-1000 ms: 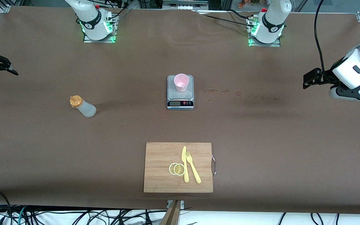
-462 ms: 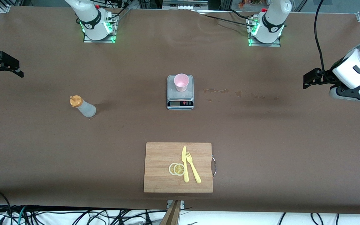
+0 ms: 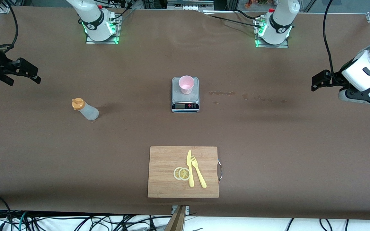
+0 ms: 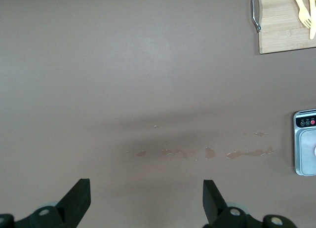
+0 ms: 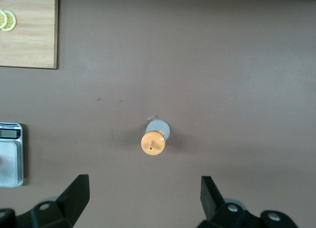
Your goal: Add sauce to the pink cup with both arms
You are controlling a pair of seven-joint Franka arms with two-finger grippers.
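The sauce (image 3: 85, 110) is a whitish squeeze bottle with an orange cap, standing on the brown table toward the right arm's end. In the right wrist view the sauce (image 5: 154, 139) shows from above, ahead of my open, empty right gripper (image 5: 143, 188). In the front view that right gripper (image 3: 24, 78) hangs over the table's end, apart from the bottle. The pink cup (image 3: 186, 84) stands upright on a grey scale (image 3: 185, 104) mid-table. My left gripper (image 3: 321, 81) waits open over the left arm's end of the table. In its own wrist view the left gripper (image 4: 146, 191) holds nothing.
A wooden cutting board (image 3: 165, 173) lies near the front edge, bearing two lemon slices (image 3: 181, 173), a yellow knife (image 3: 189, 168) and a yellow fork (image 3: 198, 175). Dried stains (image 3: 223, 93) mark the table between the scale and the left arm's end.
The right gripper has moved in from the table's end toward the sauce bottle. The left arm, bottle and cup have not moved.
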